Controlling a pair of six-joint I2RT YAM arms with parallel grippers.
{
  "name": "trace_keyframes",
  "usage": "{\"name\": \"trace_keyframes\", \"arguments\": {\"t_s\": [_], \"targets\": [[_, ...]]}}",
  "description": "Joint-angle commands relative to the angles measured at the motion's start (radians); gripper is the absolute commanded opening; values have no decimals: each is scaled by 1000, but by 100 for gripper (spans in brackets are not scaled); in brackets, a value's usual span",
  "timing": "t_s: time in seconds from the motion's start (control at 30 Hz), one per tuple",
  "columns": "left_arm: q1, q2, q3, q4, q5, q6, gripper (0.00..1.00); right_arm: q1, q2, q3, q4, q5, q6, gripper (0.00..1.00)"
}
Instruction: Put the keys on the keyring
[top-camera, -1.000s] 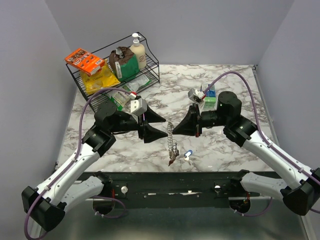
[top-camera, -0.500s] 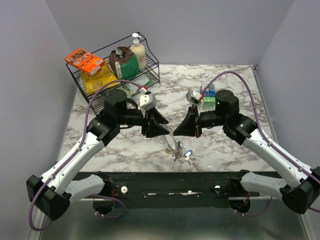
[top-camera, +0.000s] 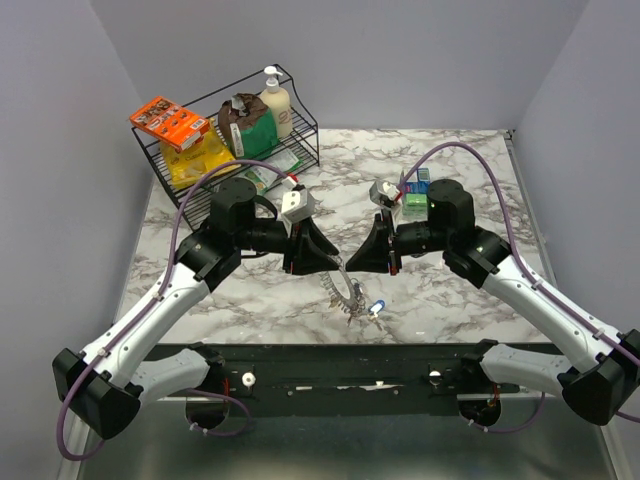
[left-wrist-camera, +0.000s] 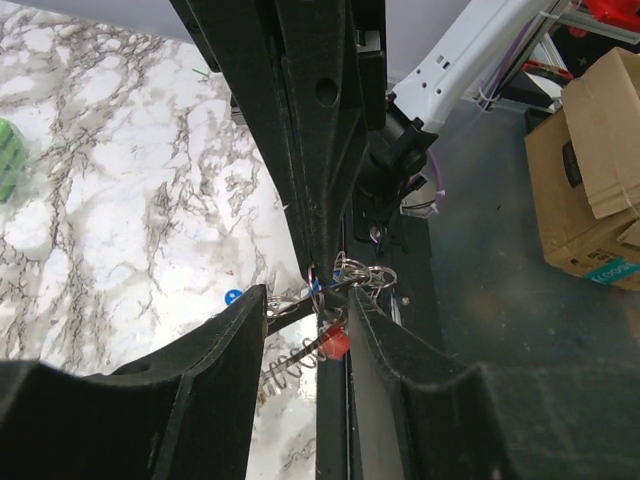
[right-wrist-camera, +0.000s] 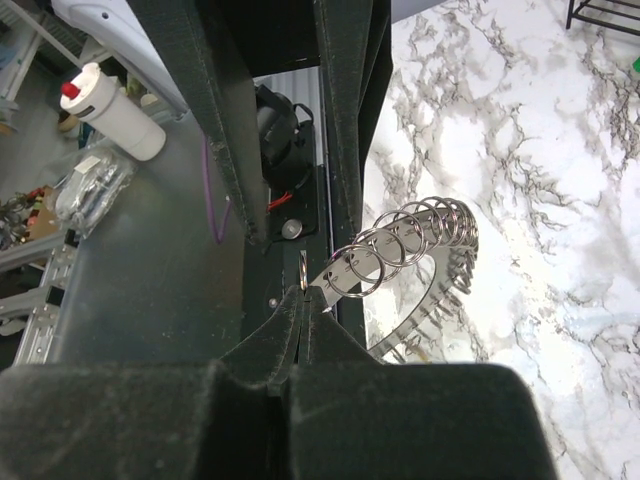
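The keyring (top-camera: 345, 288), a jagged silvery metal band strung with wire rings, hangs between my two grippers over the table's front edge. My right gripper (top-camera: 352, 267) is shut on a small ring at one end of it, as the right wrist view shows (right-wrist-camera: 305, 292), with the keyring (right-wrist-camera: 415, 250) curving away. My left gripper (top-camera: 334, 262) is partly open. In its wrist view the gripper (left-wrist-camera: 305, 305) has one finger on each side of a red key head (left-wrist-camera: 333, 343) and the wire rings (left-wrist-camera: 358, 272). A blue and white key (top-camera: 377, 308) lies on the table. No yellow key shows.
A black wire rack (top-camera: 300, 150) stands at the back left with an orange box (top-camera: 168, 121), a green pack (top-camera: 250, 125) and a pump bottle (top-camera: 275, 97). A green and blue box (top-camera: 418, 197) sits behind the right arm. The table's front edge (top-camera: 300, 340) lies just below the keyring.
My left gripper has partly closed at the keyring. The keyring has shifted and now hangs bunched between the two grippers. My right gripper has barely moved.
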Motion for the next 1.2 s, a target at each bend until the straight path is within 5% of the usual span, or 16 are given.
{"name": "trace_keyframes", "arguments": {"t_s": [0.0,0.17,0.67,0.9,1.07,1.17], "targets": [[-21,16,33,-44,14,20,46,-2,0,44,15,14,-8,1],[-35,26,38,-67,-31,37,47,-2,0,47,16,13,-7,1],[-53,59,69,-116,-46,66,26,-2,-4,36,19,13,-4,1],[-59,64,72,-118,-52,68,0,-4,-9,33,22,16,-1,1],[-58,46,47,-96,-91,68,0,-2,-17,27,25,37,13,1],[-58,15,10,-43,-143,46,0,-2,-38,17,36,85,41,9]]}}
